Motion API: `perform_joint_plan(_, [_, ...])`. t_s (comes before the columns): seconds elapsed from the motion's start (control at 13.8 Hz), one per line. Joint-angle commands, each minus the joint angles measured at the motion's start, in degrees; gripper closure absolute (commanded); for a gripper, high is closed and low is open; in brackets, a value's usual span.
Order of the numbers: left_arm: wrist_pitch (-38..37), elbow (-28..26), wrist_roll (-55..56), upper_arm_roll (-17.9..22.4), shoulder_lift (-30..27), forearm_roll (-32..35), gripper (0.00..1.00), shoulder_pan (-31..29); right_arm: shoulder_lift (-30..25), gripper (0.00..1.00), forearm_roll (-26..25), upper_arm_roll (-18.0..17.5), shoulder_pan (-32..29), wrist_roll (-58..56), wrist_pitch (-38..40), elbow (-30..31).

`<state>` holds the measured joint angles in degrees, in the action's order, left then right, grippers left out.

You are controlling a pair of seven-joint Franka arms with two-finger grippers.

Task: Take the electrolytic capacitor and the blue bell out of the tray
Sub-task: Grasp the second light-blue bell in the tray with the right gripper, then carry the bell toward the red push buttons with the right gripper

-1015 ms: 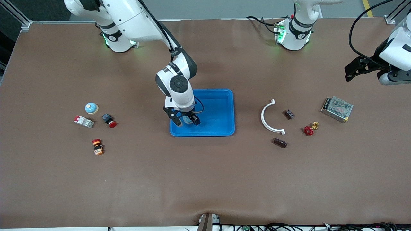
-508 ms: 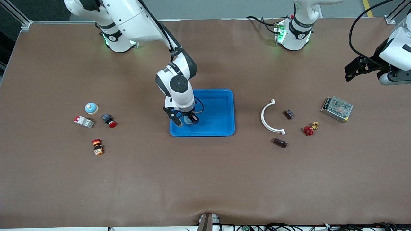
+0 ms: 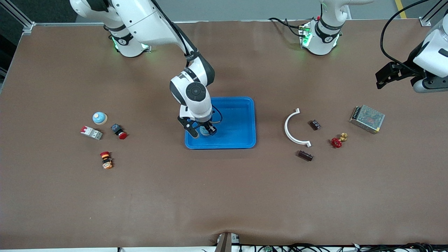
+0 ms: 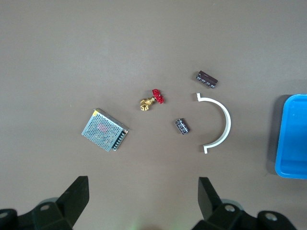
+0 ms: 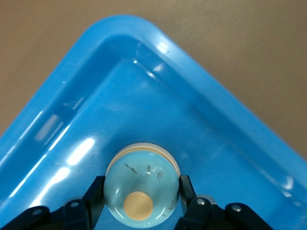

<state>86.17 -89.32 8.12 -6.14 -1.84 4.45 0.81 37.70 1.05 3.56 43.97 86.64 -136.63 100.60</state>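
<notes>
- Toward my right arm's end of the table lies a group of small parts: a second blue-domed bell point(image 3: 99, 118), a white circuit breaker point(image 3: 91, 132) with a red end just nearer the front camera than it, a red-capped push button point(image 3: 119, 132) beside both, and a red-and-orange push button point(image 3: 106, 160) nearer the camera again.
- My right gripper point(image 3: 203, 132) is down inside the blue tray point(image 3: 241, 120), at the tray corner nearest the camera on my right arm's side. Its fingers point(image 5: 188, 195) press against both sides of a pale blue bell point(image 5: 142, 181) with a tan button on top, pinching it; the right wrist view does not settle whether the bell rests on the tray floor.
- Apart from that bell, the tray shows only bare blue floor.
- Toward my left arm's end lie a white curved bracket point(image 3: 291, 128), a small dark capacitor point(image 3: 315, 124) beside it, and a longer dark capacitor point(image 3: 305, 155) nearer the camera. Both capacitors sit on the table, outside the tray.
- Next come a red-handled brass valve point(image 3: 337, 140) and a metal mesh power supply point(image 3: 367, 118).
- My left gripper point(image 3: 388, 75) waits in the air over the table edge at my left arm's end, fingers point(image 4: 209, 196) spread wide and holding nothing.
</notes>
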Motion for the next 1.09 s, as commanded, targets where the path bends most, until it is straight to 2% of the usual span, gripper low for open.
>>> perform_joint_plan(0.0, [-0.5,-1.1,0.1,0.1,-1.5,-0.9,0.0,-0.1,-1.5,1.0,-1.4,0.6,-0.6,-7.1,13.1,-5.5])
perform_joint_plan(0.22, [-0.6,-1.0,0.1,0.1,-1.5,-0.9,0.0,-0.2,-3.0,1.0,-1.7,0.9,-3.5,-16.4,26.9,-11.3])
perform_joint_plan(0.36, [-0.5,-1.0,0.1,0.1,-1.6,-1.0,0.0,-0.2,-4.5,1.0,-4.2,2.9,-4.4,-23.8,31.1,-12.3])
perform_joint_plan(0.51, [-0.5,-1.0,0.1,0.1,-1.5,-1.0,0.0,-0.1,-5.5,1.0,-6.3,5.7,-5.6,-32.0,32.7,-12.2])
perform_joint_plan(0.8, [-0.5,-1.0,0.1,0.1,-1.5,-1.0,0.0,-0.2,-6.2,1.0,-6.9,14.3,-8.4,-51.9,31.5,-12.1])
perform_joint_plan(1.02, [-0.5,-1.0,0.1,0.1,-1.5,-1.0,0.0,-0.2,-6.8,1.0,-6.9,15.8,-14.0,-63.3,29.6,-11.5])
